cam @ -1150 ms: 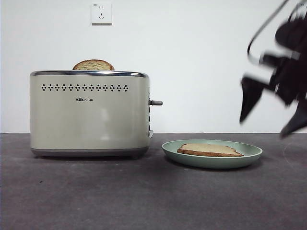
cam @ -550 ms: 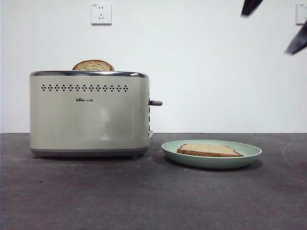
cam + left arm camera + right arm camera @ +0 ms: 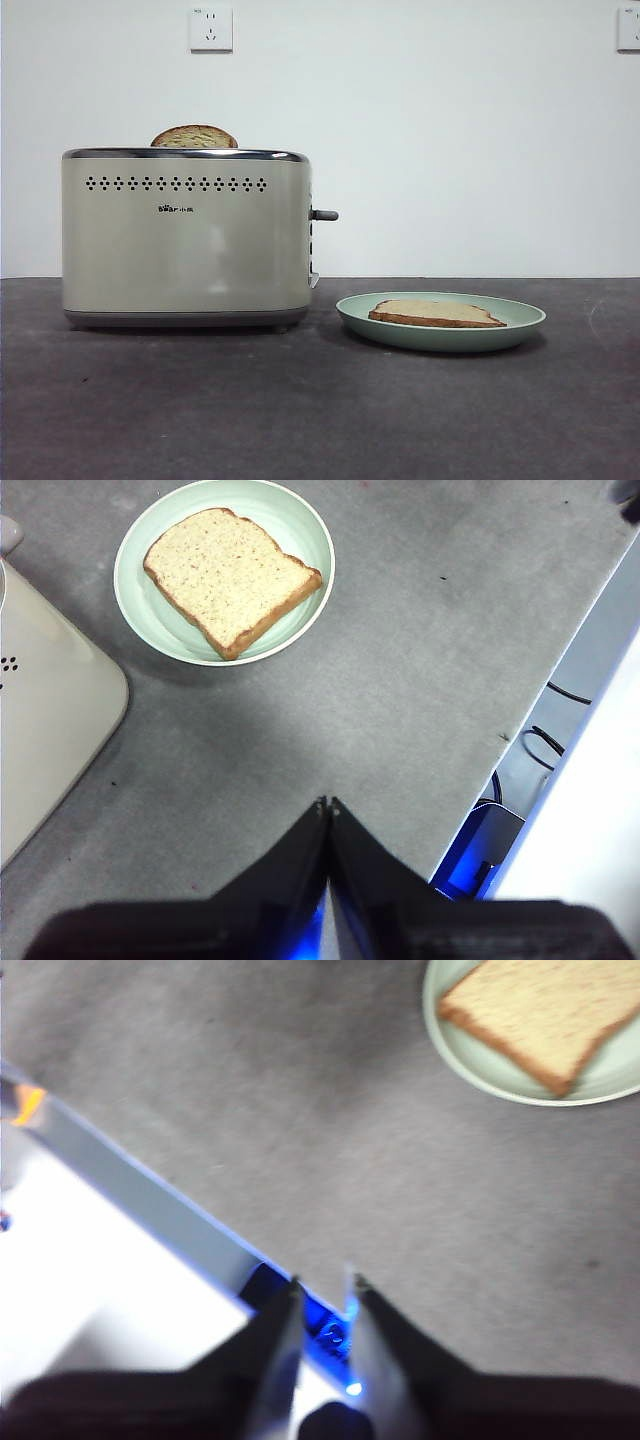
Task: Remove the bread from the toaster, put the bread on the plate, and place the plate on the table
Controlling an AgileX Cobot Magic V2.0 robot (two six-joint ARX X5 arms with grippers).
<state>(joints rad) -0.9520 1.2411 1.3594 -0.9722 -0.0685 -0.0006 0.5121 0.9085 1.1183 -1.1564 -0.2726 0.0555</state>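
A: Front view first. The toaster [image 3: 186, 238] is our landmark, standing on the table [image 3: 300, 410]. Just beside its lever side lies the plate [image 3: 442, 322], flat on the table, with the bread [image 3: 436, 313] lying in it. No arm shows in this view.

B: A domed slice [image 3: 194, 136] pokes up from the toaster's top slot (not the flat one we want).

A: Left wrist view now. The left gripper [image 3: 328, 805] hangs high over bare table, well away from the toaster, jaws pressed tip to tip and holding nothing. The plate [image 3: 160, 640] sits just beside the toaster's corner [image 3: 50, 730], the bread [image 3: 230, 575] flat across its middle.

B: Right wrist view, a bit blurred. The right gripper [image 3: 325, 1285] hangs near the table's edge, far from the toaster, jaws a narrow gap apart and empty. The plate's rim [image 3: 470, 1070] and the bread [image 3: 540, 1015] peek in at a corner.

A: By my reading, bread's plated and plate's down; the retreat is done too. Both grippers hang high, clear of the plate's rim, so nothing gets nudged toward the toaster.
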